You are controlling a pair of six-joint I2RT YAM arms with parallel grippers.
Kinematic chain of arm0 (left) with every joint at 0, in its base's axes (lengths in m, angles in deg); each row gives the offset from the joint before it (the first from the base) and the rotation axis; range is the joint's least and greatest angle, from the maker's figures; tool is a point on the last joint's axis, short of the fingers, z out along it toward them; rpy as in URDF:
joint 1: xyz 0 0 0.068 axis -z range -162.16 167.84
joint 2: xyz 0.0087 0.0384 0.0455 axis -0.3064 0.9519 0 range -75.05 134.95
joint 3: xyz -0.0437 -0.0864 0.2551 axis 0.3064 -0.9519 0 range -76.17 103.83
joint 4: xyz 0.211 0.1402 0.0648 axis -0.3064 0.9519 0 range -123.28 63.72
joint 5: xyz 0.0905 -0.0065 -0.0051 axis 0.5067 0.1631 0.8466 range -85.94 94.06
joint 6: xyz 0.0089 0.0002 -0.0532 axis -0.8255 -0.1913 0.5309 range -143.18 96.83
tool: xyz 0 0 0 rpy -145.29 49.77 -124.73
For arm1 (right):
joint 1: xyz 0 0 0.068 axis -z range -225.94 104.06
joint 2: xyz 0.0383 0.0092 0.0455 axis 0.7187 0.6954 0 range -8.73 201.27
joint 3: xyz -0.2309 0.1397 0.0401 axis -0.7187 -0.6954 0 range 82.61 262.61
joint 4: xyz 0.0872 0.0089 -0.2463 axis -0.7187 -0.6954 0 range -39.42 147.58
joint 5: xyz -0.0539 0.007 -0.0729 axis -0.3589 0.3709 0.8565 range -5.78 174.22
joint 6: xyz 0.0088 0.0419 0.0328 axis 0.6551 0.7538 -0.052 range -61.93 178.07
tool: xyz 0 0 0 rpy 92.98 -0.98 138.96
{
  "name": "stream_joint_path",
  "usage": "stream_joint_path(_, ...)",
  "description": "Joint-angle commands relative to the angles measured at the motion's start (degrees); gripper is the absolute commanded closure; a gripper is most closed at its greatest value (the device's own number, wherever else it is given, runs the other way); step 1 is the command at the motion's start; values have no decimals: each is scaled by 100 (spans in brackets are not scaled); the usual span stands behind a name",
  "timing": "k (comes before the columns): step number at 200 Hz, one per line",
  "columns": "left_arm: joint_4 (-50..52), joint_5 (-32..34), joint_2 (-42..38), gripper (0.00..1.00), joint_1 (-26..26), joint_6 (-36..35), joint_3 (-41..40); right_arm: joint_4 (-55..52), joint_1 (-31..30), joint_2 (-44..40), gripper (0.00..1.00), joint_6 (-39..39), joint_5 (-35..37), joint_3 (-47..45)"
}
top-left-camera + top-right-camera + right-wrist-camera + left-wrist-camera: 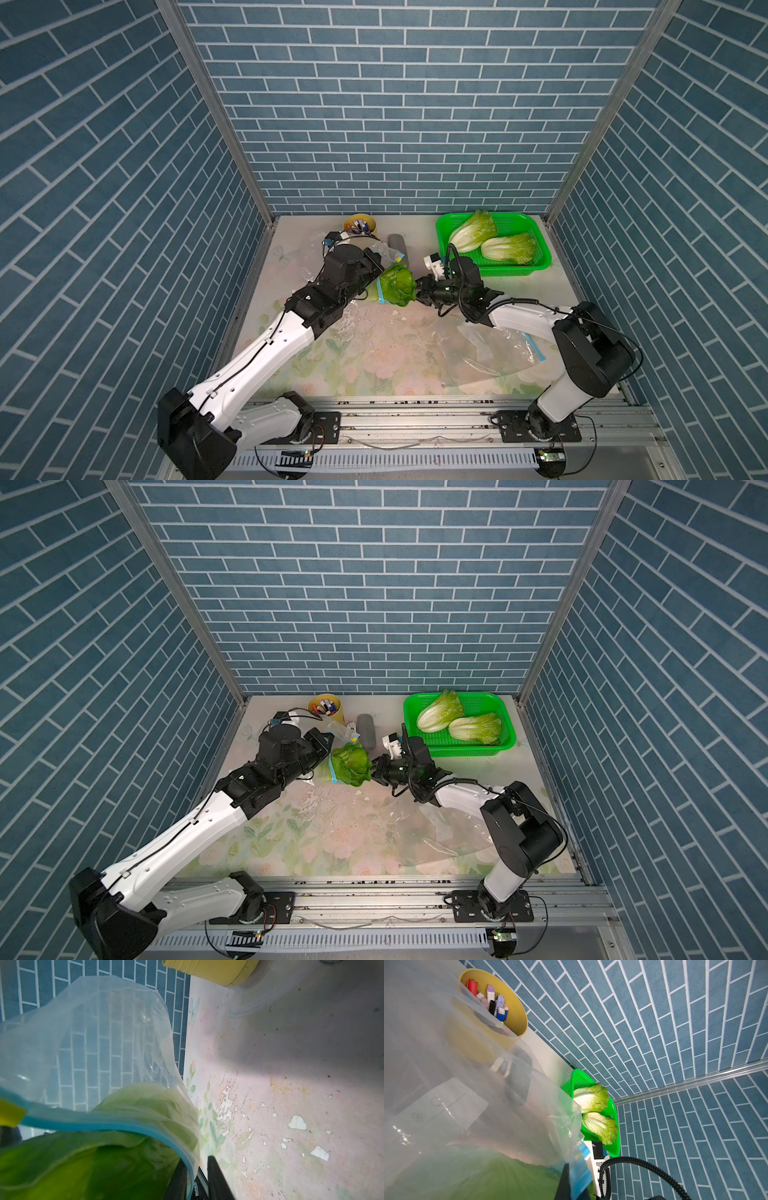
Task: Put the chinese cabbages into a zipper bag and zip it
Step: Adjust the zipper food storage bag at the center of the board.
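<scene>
Floral table (374,365); between the grippers, a zipper bag (104,1043) with one chinese cabbage (397,286) half inside, two more in a basket (519,270) beyond the right gripper (196,1165). The left gripper (326,744) pinches the rim; the right's slightly spread jaws should clamp film, not leaf.

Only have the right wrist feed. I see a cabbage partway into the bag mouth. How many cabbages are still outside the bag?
Observer: Two. One cabbage and a second cabbage lie side by side in the green basket, at the far right of the table.
Operator: What is holding the other side of the bag?
Observer: The left gripper. It is shut on the zipper bag at its blue zip strip, across the third cabbage from the right gripper.
</scene>
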Motion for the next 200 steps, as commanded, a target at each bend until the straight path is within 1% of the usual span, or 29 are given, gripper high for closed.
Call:
stream_joint_path(1,-187,30,-10,100,22,19,-99,104,-39,44,84,79,122,157)
stream_joint_path(71,-22,143,-8,100,14,-73,-97,-284,-64,-173,99,-201,258,201)
stream_joint_path(103,245,329,-80,100,21,-252,-53,-725,-69,-410,100,-470,327,307)
stream_joint_path(145,1173,810,-116,100,9,-973,401,-1545,-62,-879,100,-895,448,574)
stream_joint_path(166,1442,1013,-164,100,5,-1267,552,-1887,-63,-1044,100,-1012,376,780)
stream_joint_path(200,1954,1110,-36,100,4,-1706,973,-2338,-64,-1251,100,-1184,345,1083)
